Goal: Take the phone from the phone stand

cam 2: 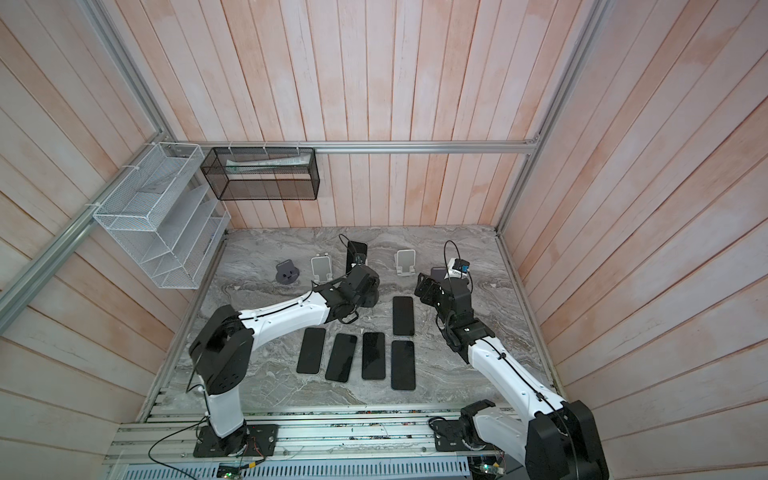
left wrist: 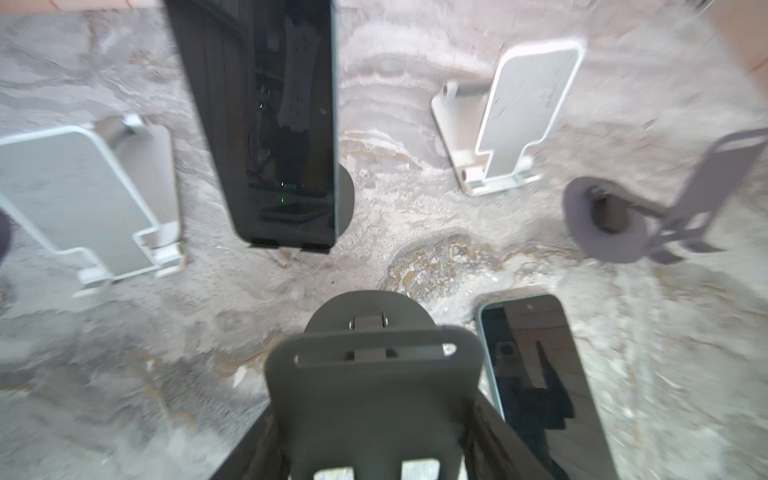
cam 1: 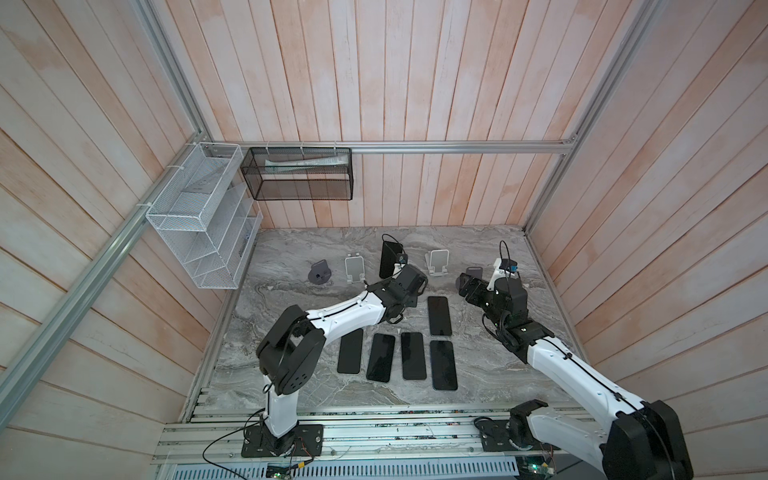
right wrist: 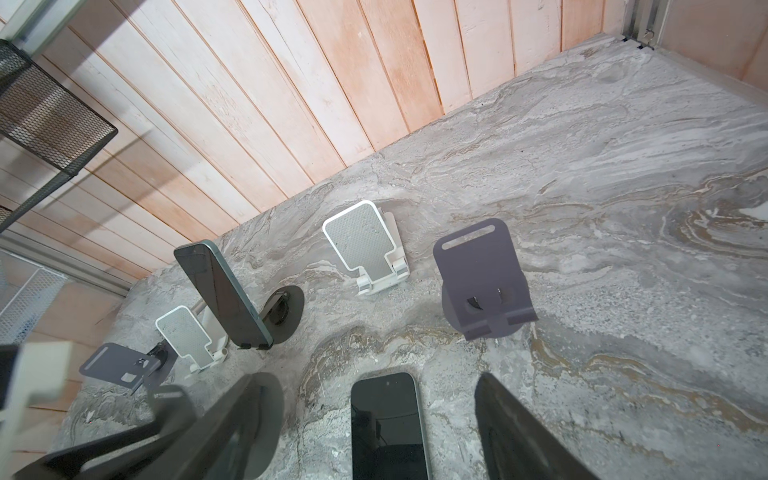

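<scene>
In both top views the upright phone (cam 1: pixel 390 259) (cam 2: pixel 352 262) stands at the back middle of the marble tabletop (cam 1: pixel 245 361), and its phone stand is hidden behind it. The left gripper (cam 1: pixel 412 293) sits low just in front of it. The right gripper (cam 1: pixel 466 286) hovers further right, spread wide and holding nothing. Four phones (cam 1: pixel 381 357) lie flat in a row near the front, and a fifth phone (cam 1: pixel 439 316) lies behind the row's right end. Two white stands (cam 1: pixel 354 268) flank the upright phone, and a round-based dark stand (cam 1: pixel 320 274) sits far left. In the left wrist view the left gripper's jaws are clamped on both sides of an empty dark grey stand (left wrist: pixel 374 374). The upright phone (left wrist: pixel 270 124) stands beyond it, untouched, with its lower edge on the lips of the phone stand (left wrist: pixel 345 195), whose round base peeks out behind. In the right wrist view the upright phone (right wrist: pixel 224 295) leans back on the phone stand (right wrist: pixel 286 311), apart from both grippers. The right gripper's fingers (right wrist: pixel 523 436) stand wide apart on either side of the fifth phone (right wrist: pixel 388 424).
</scene>
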`<state>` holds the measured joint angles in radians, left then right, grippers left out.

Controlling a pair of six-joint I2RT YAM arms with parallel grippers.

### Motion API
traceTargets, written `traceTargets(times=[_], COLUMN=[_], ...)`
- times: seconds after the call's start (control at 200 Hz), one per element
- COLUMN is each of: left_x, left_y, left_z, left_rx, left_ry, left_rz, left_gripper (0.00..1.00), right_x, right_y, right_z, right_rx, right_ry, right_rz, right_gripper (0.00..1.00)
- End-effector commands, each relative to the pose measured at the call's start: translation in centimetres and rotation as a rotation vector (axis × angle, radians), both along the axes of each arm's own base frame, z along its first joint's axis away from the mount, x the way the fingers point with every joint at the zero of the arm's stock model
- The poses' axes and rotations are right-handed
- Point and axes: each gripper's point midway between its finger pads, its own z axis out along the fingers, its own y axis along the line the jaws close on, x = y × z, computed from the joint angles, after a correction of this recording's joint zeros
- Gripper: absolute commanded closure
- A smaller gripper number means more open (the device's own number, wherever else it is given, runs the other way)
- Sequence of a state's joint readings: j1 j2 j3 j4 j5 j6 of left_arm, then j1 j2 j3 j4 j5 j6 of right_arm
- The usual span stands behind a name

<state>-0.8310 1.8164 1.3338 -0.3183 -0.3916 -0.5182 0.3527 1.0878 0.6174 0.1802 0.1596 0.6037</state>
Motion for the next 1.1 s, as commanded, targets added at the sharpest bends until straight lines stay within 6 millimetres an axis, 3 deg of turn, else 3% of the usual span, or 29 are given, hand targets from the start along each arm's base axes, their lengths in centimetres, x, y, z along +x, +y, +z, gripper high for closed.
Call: traceTargets(times=[0.0, 0.23, 0.39, 0.54, 0.675, 0.895, 0.96, 1.095], left_x=[-1.0, -0.7, 1.4, 3.7, 4.7, 4.9, 4.9, 4.7], left_y=[2.5, 14.6, 19.7, 20.0, 20.9, 21.3, 21.3, 20.7], left_z=[2.8, 1.0, -0.3, -3.5, -6.1, -6.9, -7.4, -7.5], left_rx=[-0.044, -0.035, 0.097, 0.034, 0.089, 0.084, 0.088, 0.079], left_ry=[-0.071, -0.010, -0.010, 0.094, 0.141, 0.131, 0.145, 0.188], left_rz=[0.051, 0.295, 0.379, 0.346, 0.388, 0.417, 0.409, 0.362], left_gripper=[0.48, 0.48, 0.48, 0.51, 0.52, 0.51, 0.45, 0.21], right_x=[-0.3, -0.7, -0.3, -0.3, -0.4, -0.4, -0.3, -0.2], right_y=[0.2, 0.7, 0.5, 0.6, 0.7, 0.3, 0.5, 1.3], right_z=[0.5, -0.1, -1.0, -1.5, -1.6, -1.8, -1.9, -2.1], right_rx=[0.033, 0.097, 0.094, 0.088, 0.085, 0.070, 0.067, 0.050], right_ry=[-0.042, -0.058, -0.039, -0.031, -0.030, -0.036, -0.030, -0.028], right_rz=[0.015, 0.029, 0.005, 0.005, 0.008, -0.015, -0.007, 0.023], right_gripper=[0.19, 0.21, 0.21, 0.21, 0.21, 0.21, 0.20, 0.19])
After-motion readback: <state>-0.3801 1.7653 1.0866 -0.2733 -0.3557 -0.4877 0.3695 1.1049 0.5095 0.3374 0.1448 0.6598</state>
